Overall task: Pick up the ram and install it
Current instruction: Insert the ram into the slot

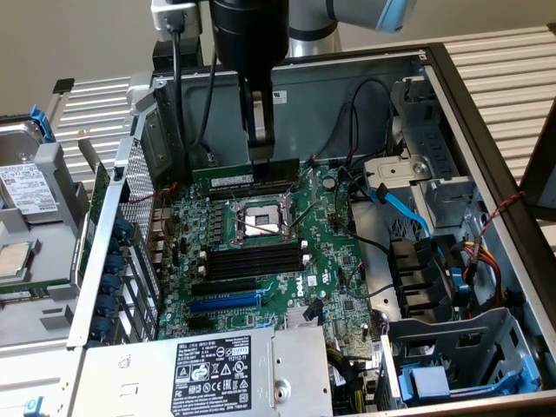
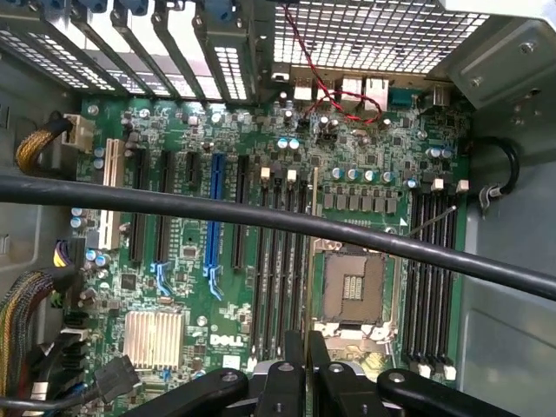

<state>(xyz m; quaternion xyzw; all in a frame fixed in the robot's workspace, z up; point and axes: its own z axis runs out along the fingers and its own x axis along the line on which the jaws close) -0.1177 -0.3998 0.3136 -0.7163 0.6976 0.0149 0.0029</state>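
Claw (image 2: 306,380) tight on the ram (image 1: 228,179), low over the motherboard (image 1: 334,261) beside the socket (image 1: 261,219).

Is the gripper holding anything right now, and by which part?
The gripper appears to pinch the ram by its upper long edge, a little toward the exterior view's right of the stick's middle.

Motherboard (image 2: 187,287): green circuit board, slight sheen. Case wall (image 1: 321,91): bare grey metal, matt. Ram (image 1: 226,179): dark green board, pale paper label. Memory slots (image 1: 256,261): black plastic. Heatsink (image 2: 155,337): ribbed bare metal. Cable (image 2: 261,215): smooth black rubbery jacket, faint gloss.
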